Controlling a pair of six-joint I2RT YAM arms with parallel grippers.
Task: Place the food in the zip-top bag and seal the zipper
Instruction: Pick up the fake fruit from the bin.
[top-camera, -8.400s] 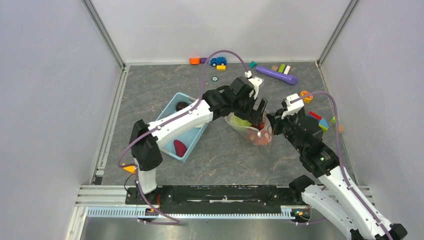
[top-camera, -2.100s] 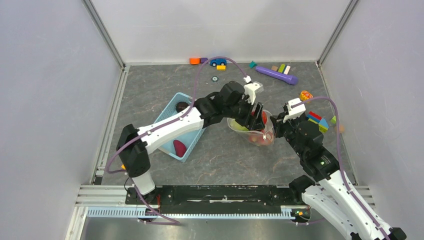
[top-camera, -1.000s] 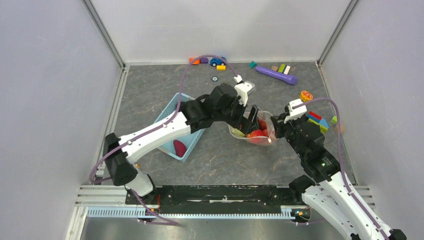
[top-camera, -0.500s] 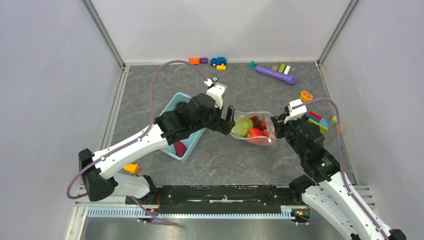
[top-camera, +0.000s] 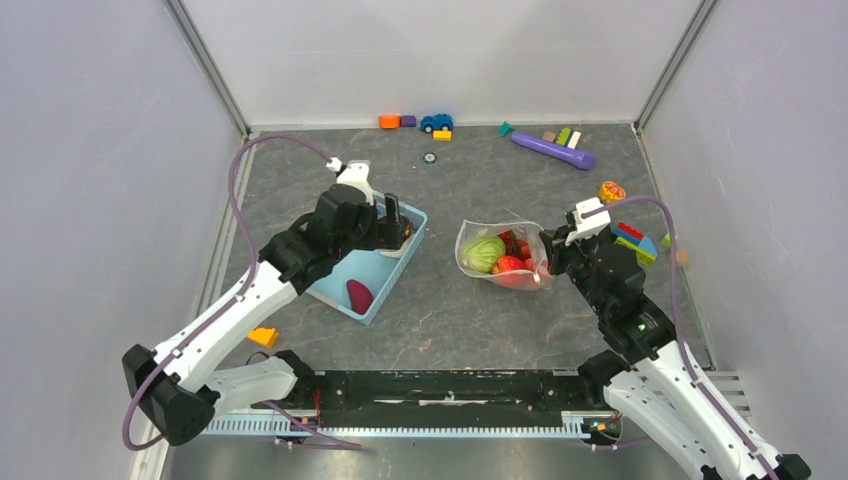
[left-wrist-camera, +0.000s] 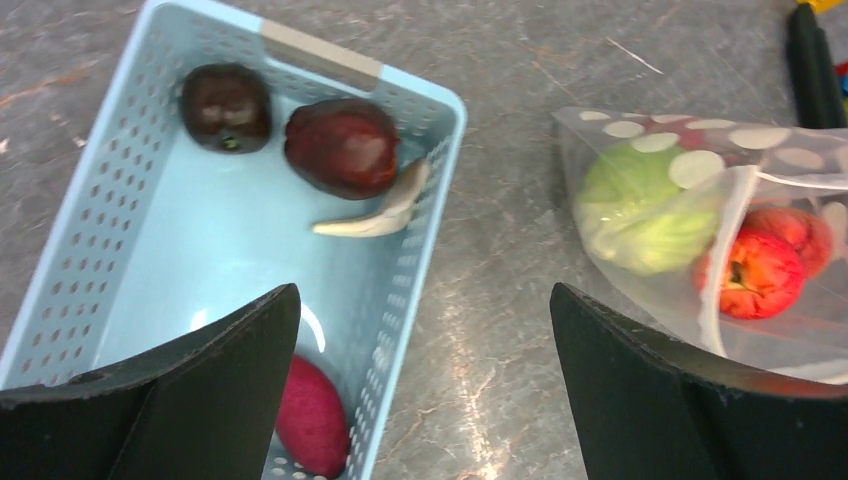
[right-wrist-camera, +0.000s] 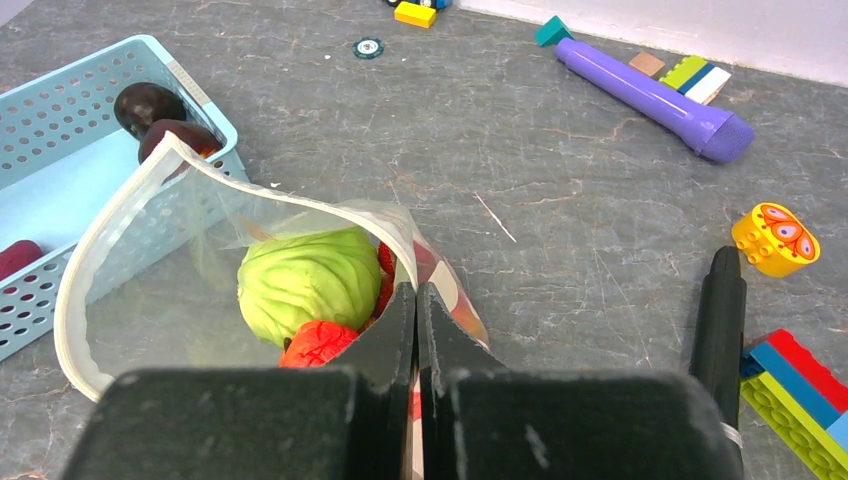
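Grey tabletop (top-camera: 450, 320) carries a light blue basket (left-wrist-camera: 90, 200) at left centre. The zip-top bag (right-wrist-camera: 150, 290) lies to its right, apart, mouth gaping toward it. On the bag's rim the right gripper (right-wrist-camera: 417, 290) is clamped tight. Above the basket's far right part the left gripper (left-wrist-camera: 420, 300) is spread wide, empty. Bagged: green piece (right-wrist-camera: 310, 280), red pieces (left-wrist-camera: 760, 275). In basket: maroon pieces (left-wrist-camera: 342, 147), magenta piece (left-wrist-camera: 312, 420).

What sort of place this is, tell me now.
Likely a robot lab work cell: plain grey walls box in a marbled grey table, with toy blocks and a blue basket as props.
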